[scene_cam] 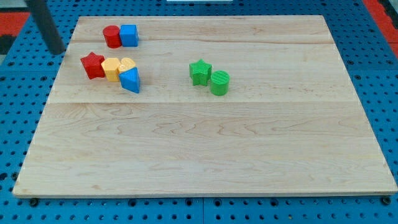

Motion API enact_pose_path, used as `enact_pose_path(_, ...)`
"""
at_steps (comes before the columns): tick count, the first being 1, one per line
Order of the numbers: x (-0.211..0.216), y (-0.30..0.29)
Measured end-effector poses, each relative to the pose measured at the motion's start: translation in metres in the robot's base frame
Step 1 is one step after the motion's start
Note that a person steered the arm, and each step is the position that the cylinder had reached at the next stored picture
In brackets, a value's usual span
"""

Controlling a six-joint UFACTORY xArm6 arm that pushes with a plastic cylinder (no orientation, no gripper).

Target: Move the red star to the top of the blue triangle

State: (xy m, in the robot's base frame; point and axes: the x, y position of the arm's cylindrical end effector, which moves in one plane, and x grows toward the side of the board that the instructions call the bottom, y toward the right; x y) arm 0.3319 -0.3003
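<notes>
The red star (92, 65) lies near the board's upper left. Touching its right side is a yellow block (111, 68), then a yellow heart (127, 64), with the blue triangle (130, 80) just below the heart. My tip (57, 50) is at the view's upper left, off the board's left edge, up and to the left of the red star and apart from every block.
A red cylinder (112, 37) and a blue cube (129, 35) sit together above the cluster. A green star (200, 72) and a green cylinder (219, 82) sit near the board's centre top. The wooden board (205, 155) lies on a blue pegboard.
</notes>
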Motion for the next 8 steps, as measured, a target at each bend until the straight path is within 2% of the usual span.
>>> enact_pose_path(1, 0.066, 0.037)
enact_pose_path(2, 0.063, 0.06)
enact_pose_path(3, 0.063, -0.004)
enact_pose_path(4, 0.03, 0.022)
enact_pose_path(5, 0.023, 0.03)
enact_pose_path(7, 0.047, 0.094)
enact_pose_path(8, 0.047, 0.037)
